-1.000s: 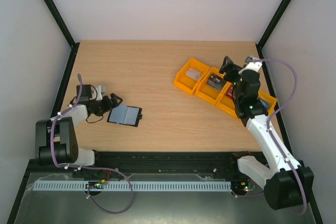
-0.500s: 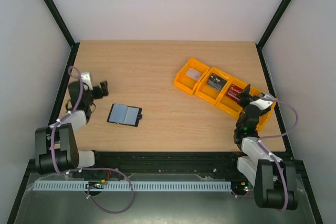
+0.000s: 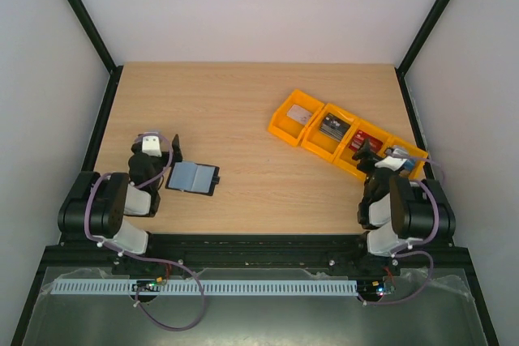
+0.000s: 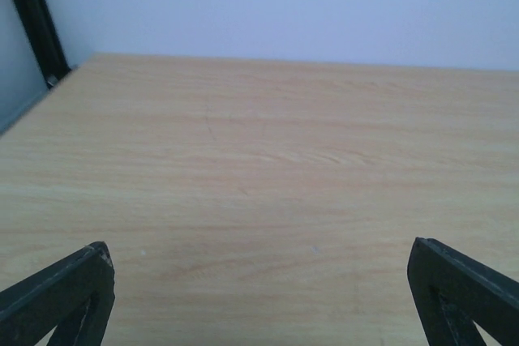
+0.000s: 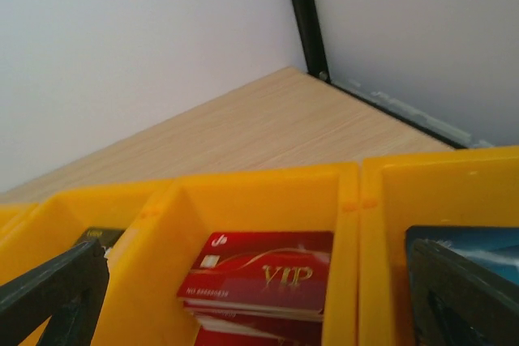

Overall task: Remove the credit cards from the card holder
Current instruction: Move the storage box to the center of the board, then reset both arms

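The card holder (image 3: 193, 177) lies opened flat on the table, its pale blue-grey pockets facing up. My left gripper (image 3: 156, 145) (image 4: 259, 249) sits just left of it, low over bare wood, open and empty. My right gripper (image 3: 383, 154) (image 5: 255, 277) is open at the near side of the orange trays (image 3: 284, 129), with nothing between its fingers. A stack of red credit cards (image 5: 272, 258) (image 3: 361, 142) lies in the tray compartment straight ahead of it. A dark card (image 3: 332, 126) and a grey card (image 3: 300, 114) lie in the other compartments. A blue card (image 5: 466, 242) lies in the rightmost one.
The row of orange trays runs diagonally at the right, its yellow walls (image 5: 259, 180) rising in front of my right fingers. Black frame posts (image 5: 304, 14) stand at the table's corners. Both arms are folded back near the front edge.
Both arms have drawn back toward their bases. The right gripper left its place above the trays and came down at their near side. The left gripper swung in beside the card holder.
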You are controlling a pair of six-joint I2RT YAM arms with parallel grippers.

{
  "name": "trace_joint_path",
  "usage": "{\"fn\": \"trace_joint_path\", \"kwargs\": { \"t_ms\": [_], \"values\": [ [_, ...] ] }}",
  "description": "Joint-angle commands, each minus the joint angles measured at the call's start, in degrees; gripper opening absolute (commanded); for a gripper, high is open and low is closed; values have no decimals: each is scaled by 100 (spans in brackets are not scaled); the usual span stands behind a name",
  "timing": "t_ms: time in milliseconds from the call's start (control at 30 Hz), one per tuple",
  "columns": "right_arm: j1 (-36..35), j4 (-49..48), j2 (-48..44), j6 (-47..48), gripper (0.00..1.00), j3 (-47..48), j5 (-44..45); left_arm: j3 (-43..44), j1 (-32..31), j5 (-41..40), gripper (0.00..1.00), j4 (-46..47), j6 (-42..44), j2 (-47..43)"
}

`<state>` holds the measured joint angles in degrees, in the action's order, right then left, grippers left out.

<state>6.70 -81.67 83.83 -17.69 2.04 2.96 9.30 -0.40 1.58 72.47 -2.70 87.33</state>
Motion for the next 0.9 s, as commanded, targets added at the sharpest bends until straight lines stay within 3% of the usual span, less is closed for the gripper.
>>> {"fn": "trace_joint_path", "kwargs": {
  "t_ms": [0, 100, 267, 867],
  "values": [
    [24, -1646, 587, 198, 99, -87, -619, 92, -12, -503, 99, 644, 96, -57],
    [12, -851, 287, 238, 99, 74, -634, 303, -12, -389, 99, 359, 160, 67],
    [-139, -398, 296, 381, 99, 349, -507, 424, -4, -354, 100, 94, 139, 36],
    [-178, -393, 319, 424, 99, 385, -516, 487, 5, -539, 99, 22, 33, 73]
  ]
}}
